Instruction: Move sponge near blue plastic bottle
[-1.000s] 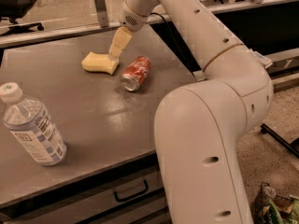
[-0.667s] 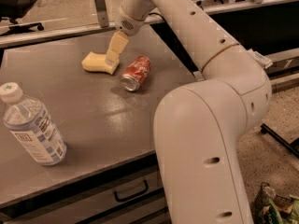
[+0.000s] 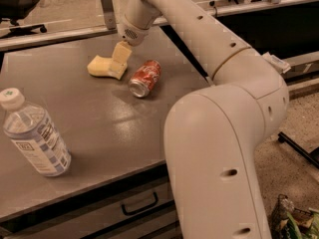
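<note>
The pale yellow sponge (image 3: pixel 101 66) lies flat at the back of the grey table (image 3: pixel 109 128). My gripper (image 3: pixel 120 58) points down at the sponge's right end and seems to touch it. The blue plastic bottle (image 3: pixel 34 135), clear with a white cap and a blue-and-white label, stands at the table's front left, far from the sponge. My white arm reaches in from the right across the table.
A red soda can (image 3: pixel 144 77) lies on its side just right of the sponge and the gripper. The table has a drawer with a handle (image 3: pixel 140 205) at its front. An office chair (image 3: pixel 20 4) stands at the back left.
My gripper has moved down and a little left, from above the sponge's right end onto it. The sponge, can and bottle have not moved.
</note>
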